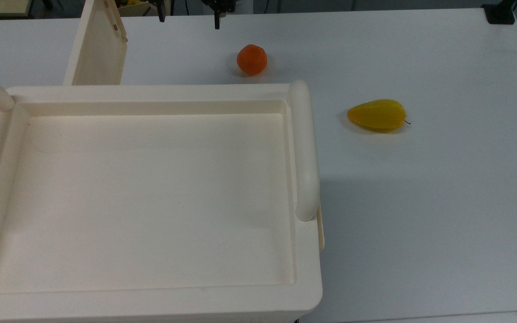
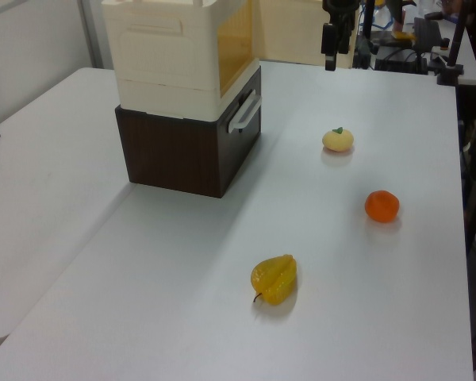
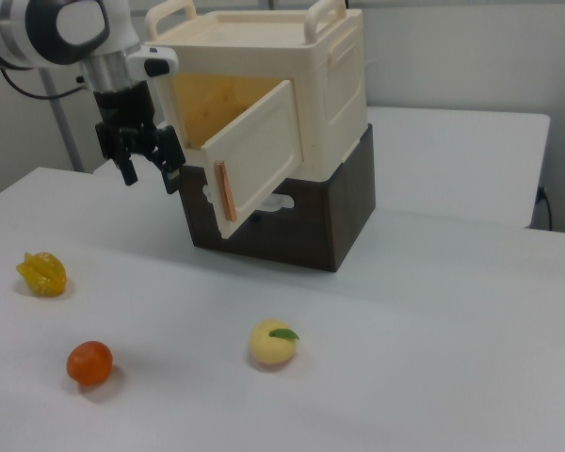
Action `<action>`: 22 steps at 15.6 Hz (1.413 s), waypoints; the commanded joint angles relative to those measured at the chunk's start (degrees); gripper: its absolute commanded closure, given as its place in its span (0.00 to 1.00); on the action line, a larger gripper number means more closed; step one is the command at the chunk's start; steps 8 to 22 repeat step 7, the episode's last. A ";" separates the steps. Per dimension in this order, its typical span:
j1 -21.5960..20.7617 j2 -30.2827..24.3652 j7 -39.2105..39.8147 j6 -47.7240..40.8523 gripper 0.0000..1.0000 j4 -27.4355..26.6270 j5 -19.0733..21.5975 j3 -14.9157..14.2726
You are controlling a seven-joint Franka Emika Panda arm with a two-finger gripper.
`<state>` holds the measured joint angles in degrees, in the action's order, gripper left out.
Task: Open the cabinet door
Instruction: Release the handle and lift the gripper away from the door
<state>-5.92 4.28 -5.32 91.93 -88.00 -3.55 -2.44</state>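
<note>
Cabinet door (image 3: 261,158) swung well out from the cream cabinet (image 3: 292,85), hinged on the right view's right, free edge toward the gripper (image 3: 152,163) — just left of that edge, apart from it. Fingers spread, empty, pointing down from an upright wrist — judged nearly done.

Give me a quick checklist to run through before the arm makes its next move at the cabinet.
1. Cabinet door swung wide open: ok.
2. Gripper clear of the door, fingers open, holding nothing: ok.
3. Orange, peach and starfruit lie on the table, apart from the gripper: ok.
4. Cabinet sits squarely on the dark base: ok.
5. Inside of the cabinet free of things: cannot tell.
</note>
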 commanded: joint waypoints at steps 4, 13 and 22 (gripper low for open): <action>-0.41 -5.69 1.10 1.85 0.00 -8.86 0.74 -0.46; 0.12 -5.51 1.01 1.68 0.00 -8.68 0.74 -0.46; 0.12 -5.51 1.01 1.68 0.00 -8.68 0.74 -0.46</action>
